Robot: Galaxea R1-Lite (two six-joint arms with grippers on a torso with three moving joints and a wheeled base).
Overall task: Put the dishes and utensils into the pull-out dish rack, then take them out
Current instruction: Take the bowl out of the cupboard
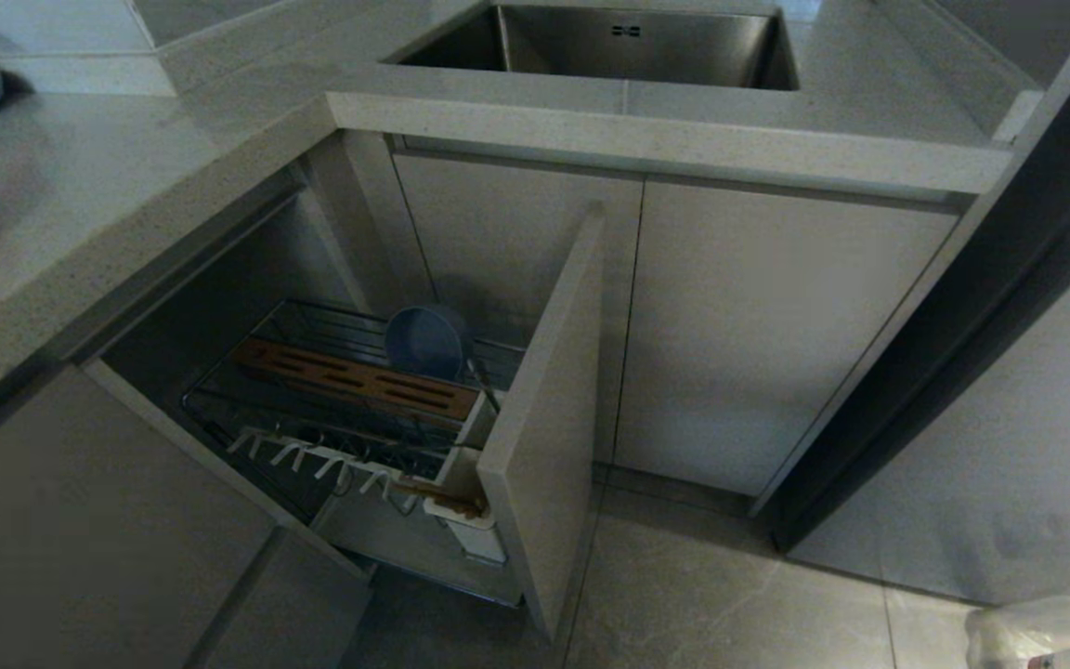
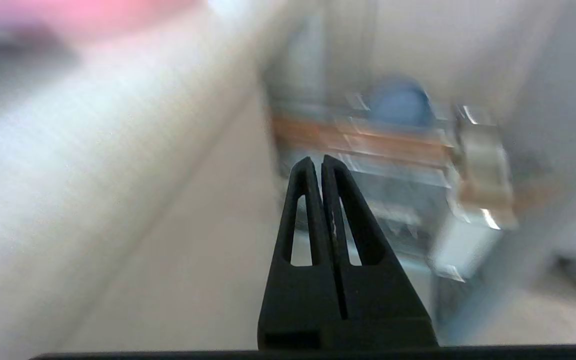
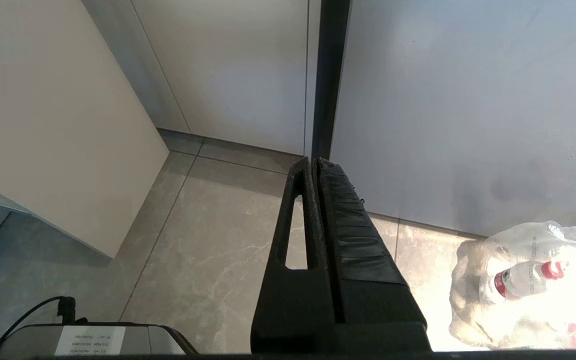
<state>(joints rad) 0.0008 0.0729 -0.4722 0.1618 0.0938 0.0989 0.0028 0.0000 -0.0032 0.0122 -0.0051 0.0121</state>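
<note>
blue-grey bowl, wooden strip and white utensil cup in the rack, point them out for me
blue-grey bowl [image 1: 426, 342], head view, inner face
wooden strip [image 1: 354, 377], head view, slotted top
white utensil cup [image 1: 477, 537], head view, front wall

Head view: dim, cabinet recess [image 1: 219, 279] shadowed.
Left wrist view: heavy motion blur.
Right wrist view: sharp, glare on plastic bag [image 3: 533, 285].

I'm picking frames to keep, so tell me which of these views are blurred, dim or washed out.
Head view: sharp but dim, the pull-out dish rack sitting in shadow. Left wrist view: heavily motion-smeared, only the left gripper crisp, the blue-grey bowl a blur. Right wrist view: sharp, though the plastic bag is blown out by glare.
</note>
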